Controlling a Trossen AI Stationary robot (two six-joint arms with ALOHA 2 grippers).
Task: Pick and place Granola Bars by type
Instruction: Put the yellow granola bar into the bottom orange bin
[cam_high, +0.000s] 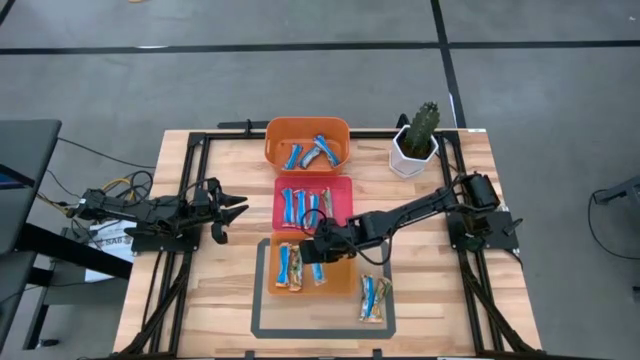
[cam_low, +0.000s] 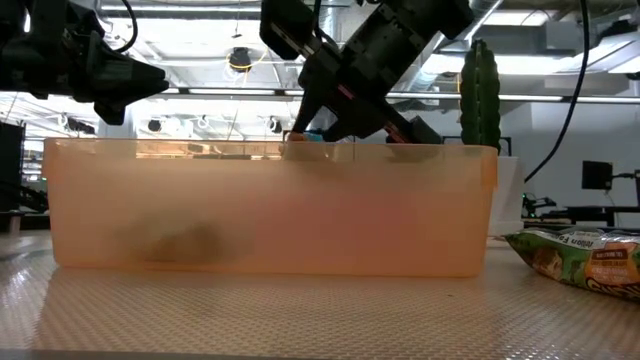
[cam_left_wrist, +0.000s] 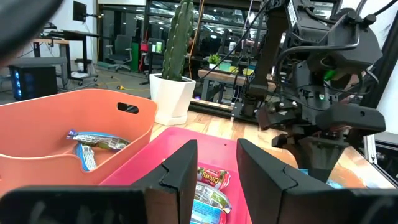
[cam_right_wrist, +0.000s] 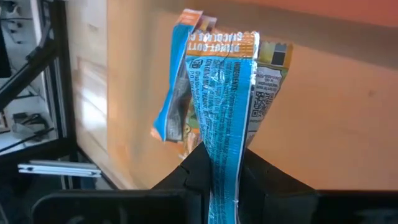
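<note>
Granola bars were spread across three containers and the wooden tabletop (cam_high: 200, 300): a few blue-and-white foil bars (cam_high: 312, 152) in the far deep orange plastic bin (cam_high: 275, 135), more blue ones in the middle pink-red rectangular tray (cam_high: 343, 185), a mixed set in the near shallow translucent orange tray (cam_high: 345, 283), and two bars (cam_high: 374, 298) loose just beside that near tray. Right pincer (cam_high: 318, 240) sat over the back part of the near orange tray, clamped tight on one slim blue-and-white foil-wrapped bar (cam_right_wrist: 221, 112), held by one end of its wrapper with the rest sticking out past the fingertips; the low view showed it just above the near tray's rim. Left pincer (cam_high: 235, 208) waited at the tabletop's left side, well apart from the trays, fingers partly spread with nothing between them. My read: this blue bar belonged with the blue one already in the near orange tray, so that tray was the likely target. To do it well, clear the tray rim fully, keep the wrapper grip firm since foil can slip, and lower the bar flat into a bare patch before releasing.
</note>
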